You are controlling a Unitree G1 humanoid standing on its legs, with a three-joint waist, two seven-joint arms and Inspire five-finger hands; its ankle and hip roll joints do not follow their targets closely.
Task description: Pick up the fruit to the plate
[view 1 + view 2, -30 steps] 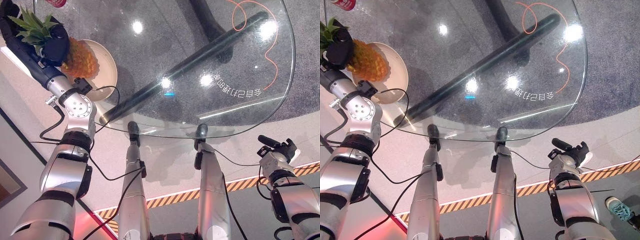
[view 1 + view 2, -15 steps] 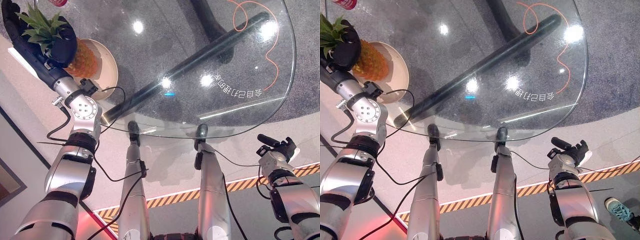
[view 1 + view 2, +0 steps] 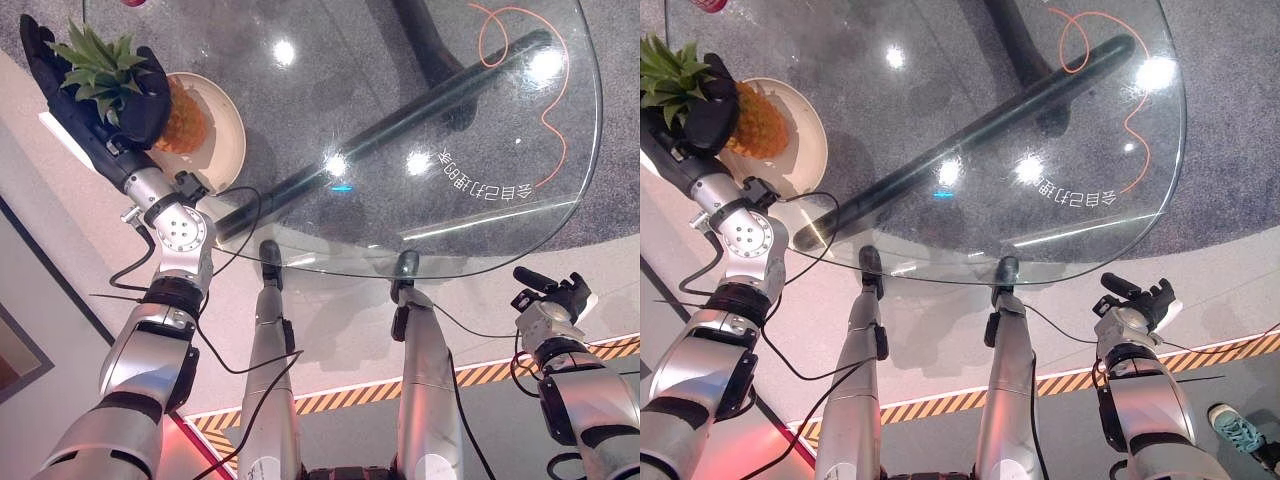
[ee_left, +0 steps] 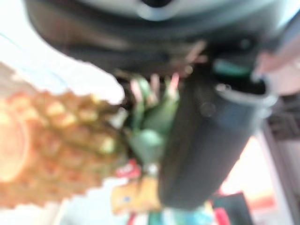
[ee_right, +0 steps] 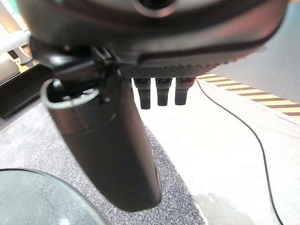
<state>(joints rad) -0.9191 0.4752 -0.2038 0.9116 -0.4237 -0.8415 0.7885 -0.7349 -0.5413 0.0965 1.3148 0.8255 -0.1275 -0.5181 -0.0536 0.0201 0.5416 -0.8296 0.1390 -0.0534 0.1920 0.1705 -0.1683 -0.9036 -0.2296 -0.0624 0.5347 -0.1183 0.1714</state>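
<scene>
A pineapple (image 3: 186,116) with a green crown rests with its orange body on the cream plate (image 3: 228,150) at the far left of the glass table. My left hand (image 3: 148,98) is open round the crown's base, and the fruit leans out over the plate from my palm. In the left wrist view the pineapple (image 4: 51,140) sits beside my thumb (image 4: 206,140), with leaves between thumb and fingers. My right hand (image 3: 553,298) hangs below the table's near right edge, open and holding nothing; its thumb (image 5: 108,140) shows straight in the right wrist view.
The round glass table (image 3: 470,235) stands on a dark bar-shaped base (image 3: 400,125) seen through the top. An orange line is printed on the glass top. A red can (image 3: 706,4) is at the far left edge. Striped tape (image 3: 480,370) marks the floor.
My left arm has swung a little inward, carrying the crown toward the plate while the body stays on it. The whole view has shifted slightly. The right hand has not moved.
</scene>
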